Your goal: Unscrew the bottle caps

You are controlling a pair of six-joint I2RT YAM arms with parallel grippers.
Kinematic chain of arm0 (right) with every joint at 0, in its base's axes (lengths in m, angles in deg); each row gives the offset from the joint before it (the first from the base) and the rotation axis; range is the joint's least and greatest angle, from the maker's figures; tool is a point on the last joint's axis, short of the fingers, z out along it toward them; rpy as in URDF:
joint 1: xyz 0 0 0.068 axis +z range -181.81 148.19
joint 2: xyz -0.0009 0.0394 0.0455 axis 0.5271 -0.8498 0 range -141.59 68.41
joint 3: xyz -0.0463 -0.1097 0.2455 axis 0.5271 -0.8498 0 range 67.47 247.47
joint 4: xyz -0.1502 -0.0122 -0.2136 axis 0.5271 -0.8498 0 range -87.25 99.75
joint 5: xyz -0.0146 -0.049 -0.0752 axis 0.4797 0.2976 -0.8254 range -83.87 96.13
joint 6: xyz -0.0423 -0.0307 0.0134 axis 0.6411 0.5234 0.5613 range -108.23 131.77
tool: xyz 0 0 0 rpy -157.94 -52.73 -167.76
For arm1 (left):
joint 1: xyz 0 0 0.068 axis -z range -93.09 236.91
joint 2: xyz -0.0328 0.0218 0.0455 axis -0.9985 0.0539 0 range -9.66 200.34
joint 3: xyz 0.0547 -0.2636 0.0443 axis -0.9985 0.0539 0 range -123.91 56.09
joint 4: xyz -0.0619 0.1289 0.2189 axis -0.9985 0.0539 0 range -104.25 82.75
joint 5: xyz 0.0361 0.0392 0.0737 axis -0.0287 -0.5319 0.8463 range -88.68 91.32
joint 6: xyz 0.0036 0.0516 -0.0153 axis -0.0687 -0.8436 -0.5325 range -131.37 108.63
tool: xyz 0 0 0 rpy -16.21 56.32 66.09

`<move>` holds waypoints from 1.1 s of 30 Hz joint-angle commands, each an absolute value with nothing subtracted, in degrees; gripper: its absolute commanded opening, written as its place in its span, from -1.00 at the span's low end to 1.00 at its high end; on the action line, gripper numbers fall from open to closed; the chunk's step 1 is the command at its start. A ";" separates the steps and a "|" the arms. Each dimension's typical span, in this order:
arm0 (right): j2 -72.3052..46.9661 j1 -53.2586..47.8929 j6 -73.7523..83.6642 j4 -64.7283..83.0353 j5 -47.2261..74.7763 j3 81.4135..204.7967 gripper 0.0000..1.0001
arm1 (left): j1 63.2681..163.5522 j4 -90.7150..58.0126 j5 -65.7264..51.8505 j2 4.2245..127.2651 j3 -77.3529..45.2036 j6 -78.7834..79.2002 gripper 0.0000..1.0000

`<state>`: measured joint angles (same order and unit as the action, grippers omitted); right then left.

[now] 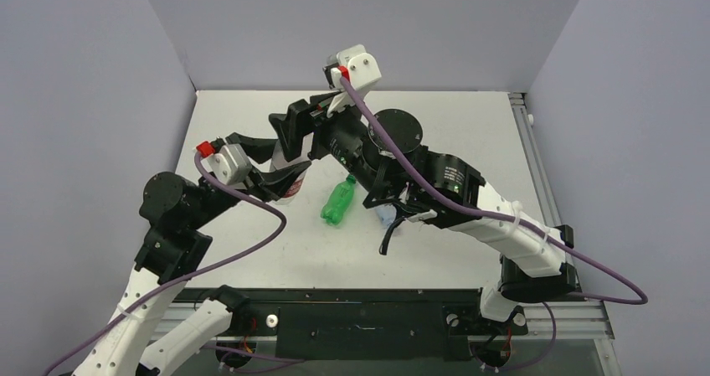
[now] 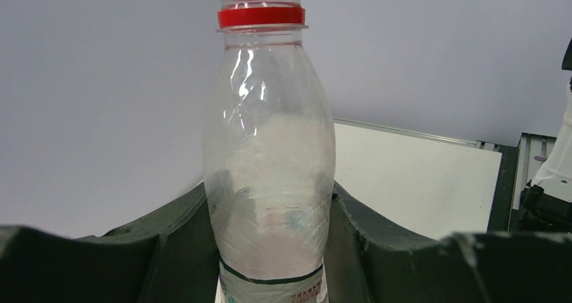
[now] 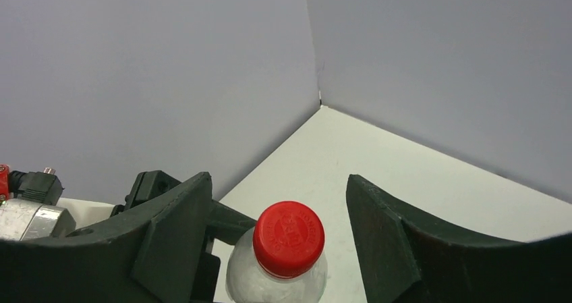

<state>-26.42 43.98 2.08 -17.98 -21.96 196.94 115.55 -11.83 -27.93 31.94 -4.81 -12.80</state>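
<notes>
A clear bottle with a red label stands upright, and my left gripper is shut on its body; the bottle also shows in the top view. Its red cap is on the neck. My right gripper is open, with one jaw on each side of the cap and not touching it. In the top view it hangs just above the left gripper. A green bottle lies on the table with its green cap on. A pale-blue bottle lies half hidden under the right arm. The other red-label bottle is out of view.
The white table is closed in by grey walls at the back and both sides. A metal rail runs along its right edge. The right arm stretches across the table's middle, over the lying bottles.
</notes>
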 commanded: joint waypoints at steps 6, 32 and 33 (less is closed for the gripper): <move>-25.71 41.15 -2.95 -20.01 -18.21 199.43 -0.17 | 115.24 -12.11 -25.30 30.77 -4.95 -14.03 -1.00; -6.66 12.22 -9.05 -18.29 -15.43 163.39 -1.00 | 115.21 -11.68 -39.37 28.59 0.62 -8.78 -1.00; -5.90 9.48 -10.42 -17.72 -18.42 159.86 -1.00 | 115.21 -11.69 -39.20 28.45 1.34 -8.98 -1.00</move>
